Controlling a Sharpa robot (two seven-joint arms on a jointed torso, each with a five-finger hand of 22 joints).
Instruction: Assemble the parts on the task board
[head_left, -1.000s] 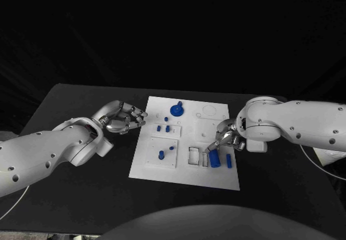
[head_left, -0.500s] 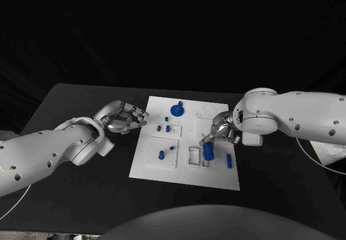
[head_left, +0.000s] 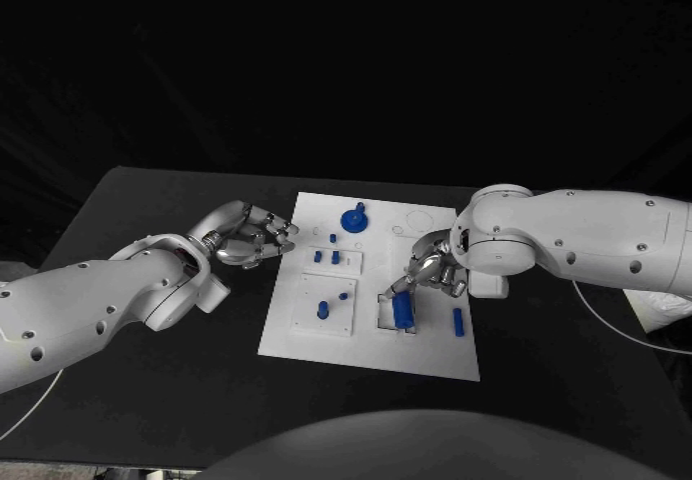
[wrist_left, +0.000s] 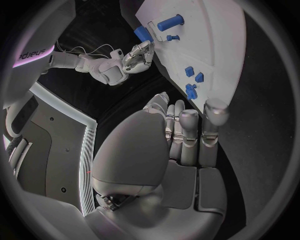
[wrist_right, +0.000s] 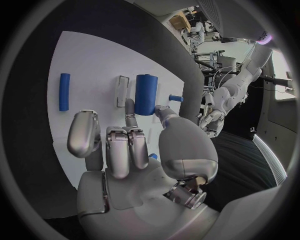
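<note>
The right hand (head_left: 433, 268) hangs over the right half of the task board (head_left: 433, 355), toward its near edge, with a thick blue cylinder (head_left: 402, 311) pinched between thumb and a fingertip; its other fingers are curled in beside it. In the right wrist view that hand (wrist_right: 134, 150) holds the cylinder (wrist_right: 145, 94) just beside a narrow rectangular slot (wrist_right: 122, 91) in the board (wrist_right: 87, 55). From the head camera the cylinder sits over the slots by the board's near edge; whether it touches the board I cannot tell. A slimmer blue rod (head_left: 459, 320) lies flat on the board just to the right of it, apart from the hand, seen also at the wrist (wrist_right: 64, 91).

The left hand (head_left: 248, 236) hovers beside the board's left edge, above the black table (head_left: 159, 190), fingers curled in on nothing. Near the board's far edge stands a round blue knob piece (head_left: 355, 218); small blue pegs (head_left: 327, 257) stand in the left half
</note>
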